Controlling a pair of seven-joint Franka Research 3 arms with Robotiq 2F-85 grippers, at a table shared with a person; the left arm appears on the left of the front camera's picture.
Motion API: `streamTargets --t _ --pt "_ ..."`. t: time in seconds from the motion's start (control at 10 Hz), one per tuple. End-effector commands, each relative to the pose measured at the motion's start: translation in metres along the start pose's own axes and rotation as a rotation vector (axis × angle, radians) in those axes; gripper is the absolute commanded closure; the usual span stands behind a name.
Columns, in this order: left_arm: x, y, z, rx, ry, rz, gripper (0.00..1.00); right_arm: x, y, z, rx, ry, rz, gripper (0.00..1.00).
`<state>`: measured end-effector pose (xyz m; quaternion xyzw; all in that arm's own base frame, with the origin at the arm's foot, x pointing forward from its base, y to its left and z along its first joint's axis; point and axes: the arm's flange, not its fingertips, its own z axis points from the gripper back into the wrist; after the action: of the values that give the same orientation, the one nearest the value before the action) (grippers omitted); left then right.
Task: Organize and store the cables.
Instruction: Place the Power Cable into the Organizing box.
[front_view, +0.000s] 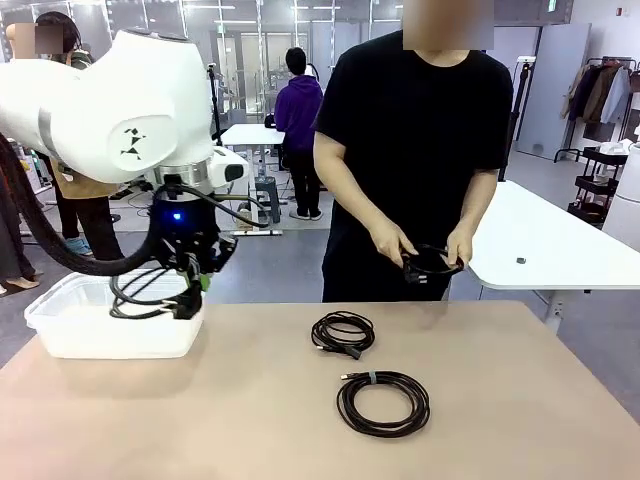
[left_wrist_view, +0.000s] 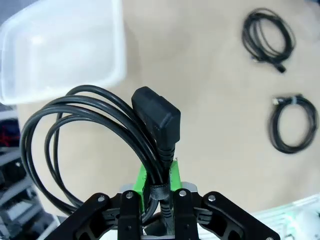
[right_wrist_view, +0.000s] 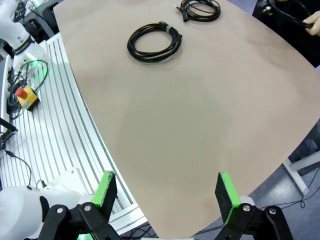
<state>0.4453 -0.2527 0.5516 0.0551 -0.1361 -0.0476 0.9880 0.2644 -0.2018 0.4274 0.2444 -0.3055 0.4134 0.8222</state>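
Observation:
My left gripper (front_view: 191, 300) is shut on a black cable coil (front_view: 145, 290) and holds it above the table, short of the white bin (front_view: 70, 335) at the table's left. In the left wrist view the green pads (left_wrist_view: 145, 180) pinch the coil (left_wrist_view: 95, 130) just below its plug (left_wrist_view: 156, 116), with the bin (left_wrist_view: 60, 45) beyond. Two more cables lie on the table: one (front_view: 343, 333) mid-table, one (front_view: 383, 402) nearer me; they are also in the left wrist view (left_wrist_view: 267, 35) (left_wrist_view: 294, 122). My right gripper (right_wrist_view: 166, 192) is open above the table's bare right part, well short of the coils (right_wrist_view: 154, 41) (right_wrist_view: 200, 9).
The person stands at the far side and holds another black cable (front_view: 430, 262) in both hands above the table edge. A ribbed white base with a red stop button (right_wrist_view: 25, 96) lies beside the table on my side. A white table (front_view: 560, 245) stands behind on the right.

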Motion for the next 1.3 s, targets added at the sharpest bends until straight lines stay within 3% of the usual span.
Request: streamTargets --t 0.0,0.3,0.7,0.8,1.0,1.2 --pt "0.02 0.024 -0.009 0.051 -0.052 -0.043 1.0 0.0 -0.001 0.001 0.004 -0.013 0.019 0.0" --pt "0.031 0.042 -0.022 0.026 -0.045 -0.097 1.0 0.0 -0.001 0.001 0.004 -0.013 0.019 0.0" --pt "0.023 0.042 -0.021 0.049 -0.014 -0.047 1.0 0.0 -0.001 0.001 0.004 -0.013 0.019 0.0" --pt "0.026 0.042 -0.028 0.044 -0.013 -0.064 0.8 0.0 -0.001 0.001 0.004 -0.013 0.019 0.0" --pt "0.073 0.084 -0.049 0.039 0.129 -0.104 0.8 0.0 -0.001 0.001 0.004 -0.013 0.019 0.0" --pt "0.111 0.1 -0.085 0.053 0.212 -0.111 0.8 0.0 -0.001 0.001 0.004 -0.013 0.019 0.0"
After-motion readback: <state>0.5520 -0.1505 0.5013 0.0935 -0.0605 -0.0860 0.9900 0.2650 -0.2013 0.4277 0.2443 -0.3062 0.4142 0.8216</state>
